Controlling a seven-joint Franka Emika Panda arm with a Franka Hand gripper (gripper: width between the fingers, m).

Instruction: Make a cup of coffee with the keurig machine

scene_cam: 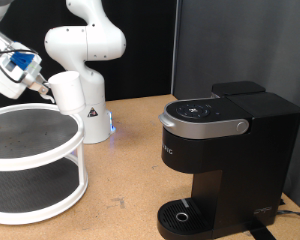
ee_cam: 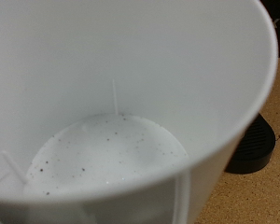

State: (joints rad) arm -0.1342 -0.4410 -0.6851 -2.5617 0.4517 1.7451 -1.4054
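The white cup [scene_cam: 66, 90] hangs in the air above the white shelf, at the exterior view's left, held by my gripper [scene_cam: 42, 88]. In the wrist view the cup's open mouth and speckled white inside [ee_cam: 112, 154] fill almost the whole frame; my fingers do not show there. The black keurig machine [scene_cam: 222, 150] stands at the exterior view's right, its silver-grey lid handle [scene_cam: 200, 125] down and its round drip tray [scene_cam: 182, 215] bare. In the wrist view the drip tray [ee_cam: 254, 145] shows as a dark disc beyond the cup's rim.
A white two-tier round shelf [scene_cam: 30, 185] stands at the exterior view's left, below the cup. The arm's white base [scene_cam: 90, 110] is behind it. Tan tabletop [scene_cam: 125, 175] lies between shelf and machine. A black curtain hangs behind.
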